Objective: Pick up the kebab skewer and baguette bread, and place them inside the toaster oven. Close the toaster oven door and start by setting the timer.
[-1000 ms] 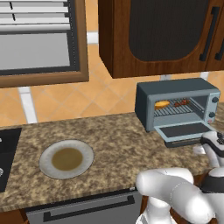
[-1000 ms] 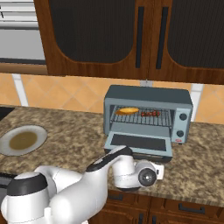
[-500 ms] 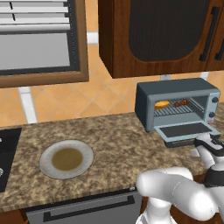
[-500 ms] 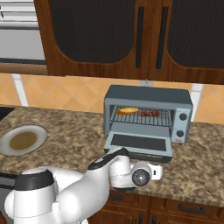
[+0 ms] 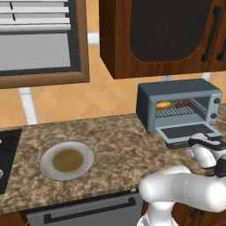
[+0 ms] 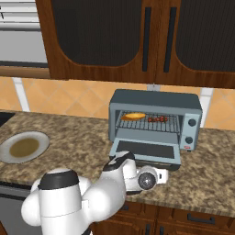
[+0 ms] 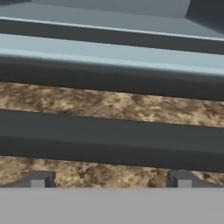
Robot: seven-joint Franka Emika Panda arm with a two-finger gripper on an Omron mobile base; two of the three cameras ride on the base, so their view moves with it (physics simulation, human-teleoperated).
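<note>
Oven (image 6: 156,98) sits on the counter (image 6: 69,133), boxy and blue-grey, with its knobs (image 6: 192,123) down the right edge and dark cabinets (image 6: 137,41) above it. Its door (image 6: 146,150) is folded down flat in front of the opening, glass pane up, with the dark bar handle (image 7: 112,140) on the outer edge nearest the robot. Over the last second the oven and what is in it have not moved; the arm has, sliding along the front edge of the door to a spot low in front of the oven's handle. That reads as the loading being done and the door-closing step just starting, with the timer untouched. Gripper (image 7: 111,180) now faces the handle from just in front of the oven, its jaws spread as wide as they go and holding nothing; in the hand view the bar runs straight across above the two fingertips (image 7: 40,179), speckled counter showing on both sides of it, so the fingers look close to the bar but I cannot tell if they touch. Next, I judge, the jaws must take the bar or get under the door's edge and swing it up. Inside the oven, on the wire rack (image 6: 149,121), lies the bread (image 6: 133,116), a small golden-orange oval toward the oven's left wall. Skewer (image 6: 157,119), a short line of dark red chunks, rests on the same rack near the middle, just right of the bread and apart from it. Well left of the oven sits a grey plate (image 5: 48,154).
</note>
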